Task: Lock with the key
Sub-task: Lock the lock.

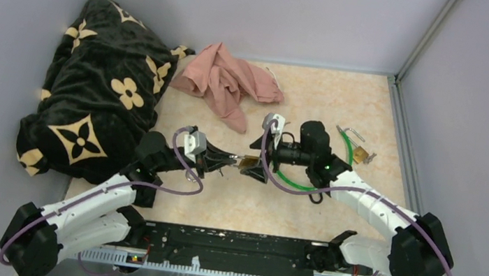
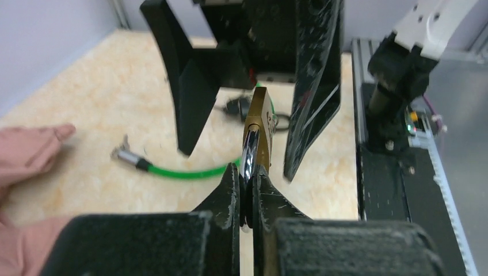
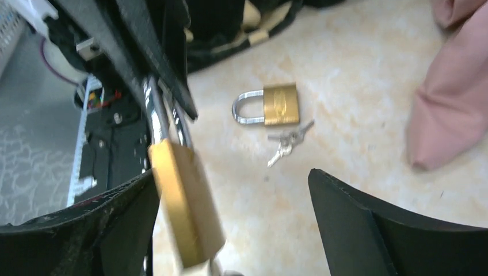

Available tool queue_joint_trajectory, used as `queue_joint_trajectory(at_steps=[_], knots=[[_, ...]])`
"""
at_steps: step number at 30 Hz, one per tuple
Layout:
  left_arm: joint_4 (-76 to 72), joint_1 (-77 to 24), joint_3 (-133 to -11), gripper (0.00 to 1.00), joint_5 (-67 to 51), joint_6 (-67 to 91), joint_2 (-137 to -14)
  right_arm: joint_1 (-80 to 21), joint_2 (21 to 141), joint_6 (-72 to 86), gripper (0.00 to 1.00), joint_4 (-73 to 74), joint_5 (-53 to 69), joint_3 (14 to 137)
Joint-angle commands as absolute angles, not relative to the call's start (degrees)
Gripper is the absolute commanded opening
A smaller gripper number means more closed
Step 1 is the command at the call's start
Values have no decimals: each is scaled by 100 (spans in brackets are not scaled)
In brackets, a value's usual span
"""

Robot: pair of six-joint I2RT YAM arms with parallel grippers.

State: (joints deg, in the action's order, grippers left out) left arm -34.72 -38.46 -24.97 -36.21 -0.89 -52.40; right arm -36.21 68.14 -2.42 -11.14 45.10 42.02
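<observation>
Grips a brass padlock with a steel shackle (image 2: 262, 123) in the left claw (image 1: 233, 158), fingers (image 2: 230, 195) pinched shut on the shackle alone, brass body sticking out past the tips. Holds it up off the pale marbled table (image 1: 345, 94), near mid-table, edge-on to the left wrist camera. Faces the right claw (image 1: 257, 159) head-on across it, with those jaws spread wide and gripping nothing. Brackets the brass body with the two black fingers (image 3: 368, 230), one to each side. From the right wrist, close against the finger on the left of the view and well apart from the other; touching or not, cannot tell.

Down on the table beyond, in the right wrist view: a second brass padlock (image 3: 280, 104) lying flat, shackle seated in the body. Just beside it, a small bunch of silver keys (image 3: 285, 144), loose on the surface, in neither claw.

Under and behind the right claw, a green plastic-coated cable (image 2: 190, 172) curving over the table, one metal-tipped end lying free. Near the cable's far side in the top view, a small brass-coloured piece (image 1: 361, 154), too small to identify. Toward the back, a crumpled pink cloth (image 1: 227, 83). Along the left wall, a heaped black plush blanket with tan flower motifs (image 1: 103, 92).
</observation>
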Motion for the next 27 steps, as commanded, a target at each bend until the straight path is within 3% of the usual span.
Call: queue_joint_trajectory(at_steps=[1, 7, 10, 16, 27], knots=[[-2863, -3543, -2308, 0, -4344, -466, -4948, -3683, 6225, -767, 98, -673, 4265, 3964], [-2636, -3404, -1941, 0, -4478, -472, -4720, -3682, 5725, -1564, 96, -10, 4458, 3704], [-2603, -3306, -1859, 0, -4468, -536, -4564, -3683, 5683, -1745, 87, -209, 4885, 3474], [-2550, -3122, -1785, 0, -4563, -535, -4387, -3709, 5968, -1481, 65, -1127, 4380, 2928], [-2607, -3107, -1767, 0, -4748, -298, -4378, -3959, 6784, -1352, 64, -2111, 4389, 3013]])
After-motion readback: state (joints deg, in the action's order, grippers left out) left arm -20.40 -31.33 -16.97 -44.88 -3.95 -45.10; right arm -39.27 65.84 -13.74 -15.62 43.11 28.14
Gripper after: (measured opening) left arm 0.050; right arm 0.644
